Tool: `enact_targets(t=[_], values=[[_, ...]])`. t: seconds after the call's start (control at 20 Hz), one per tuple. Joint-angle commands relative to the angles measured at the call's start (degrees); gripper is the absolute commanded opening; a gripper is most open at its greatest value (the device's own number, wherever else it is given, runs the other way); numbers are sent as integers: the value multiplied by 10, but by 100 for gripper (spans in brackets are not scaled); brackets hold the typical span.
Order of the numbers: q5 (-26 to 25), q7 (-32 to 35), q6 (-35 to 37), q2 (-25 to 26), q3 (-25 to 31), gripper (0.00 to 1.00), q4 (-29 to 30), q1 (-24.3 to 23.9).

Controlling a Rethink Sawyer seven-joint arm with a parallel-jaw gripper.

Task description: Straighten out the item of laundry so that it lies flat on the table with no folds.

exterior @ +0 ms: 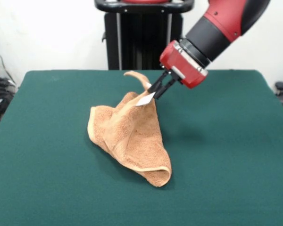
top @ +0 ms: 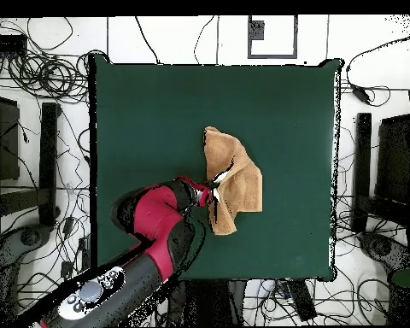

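Observation:
The item of laundry (exterior: 132, 136), an orange-tan terry towel, lies bunched and folded near the middle of the green table (exterior: 226, 155). One corner with a small white tag (exterior: 145, 100) is lifted off the surface. My gripper (exterior: 156, 89) comes in from the upper right and is shut on that raised corner by the tag. A loose tip of towel curls up behind the fingers. In the overhead view the towel (top: 234, 181) sits right of the table's (top: 149, 111) centre, and my gripper (top: 213, 190) holds its left edge.
Green felt surrounds the towel on every side. The black pedestal (exterior: 144, 42) stands behind the table's far edge. Cables and black stands (top: 46, 162) lie on the floor around the table.

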Motion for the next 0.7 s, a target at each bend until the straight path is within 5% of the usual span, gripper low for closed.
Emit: enact_targets(t=[0.05, 0.7], values=[[32, 206, 85, 11, 38, 0, -68, 17], [18, 306, 169, 37, 2, 0, -107, 56]])
